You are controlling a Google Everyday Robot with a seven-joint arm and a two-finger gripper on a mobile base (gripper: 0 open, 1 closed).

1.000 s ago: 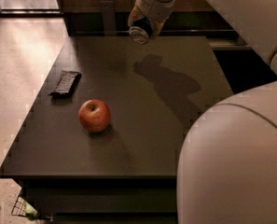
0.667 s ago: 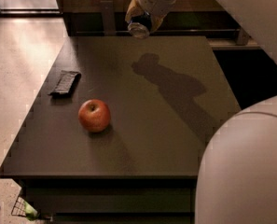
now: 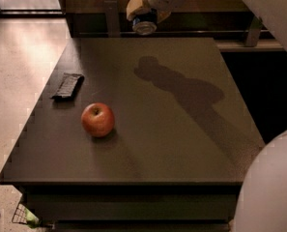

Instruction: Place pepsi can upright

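The pepsi can (image 3: 145, 23) is dark blue with a silver end facing down toward me. It hangs in the air above the far edge of the dark table (image 3: 181, 144), clear of the surface. My gripper (image 3: 144, 8) is at the top of the view, above the table's back edge, and is shut on the can, with a tan finger (image 3: 135, 5) on its left side. The middle of the can is hidden by the gripper. The arm's shadow falls on the middle of the table.
A red apple (image 3: 98, 120) sits on the table's left front part. A flat dark wrapper (image 3: 67, 85) lies near the left edge. A low rail and shelf (image 3: 196, 32) run behind the table. My pale body (image 3: 271, 187) fills the lower right corner.
The gripper with the can has risen and moved slightly toward the back of the table. The apple and wrapper have not moved.
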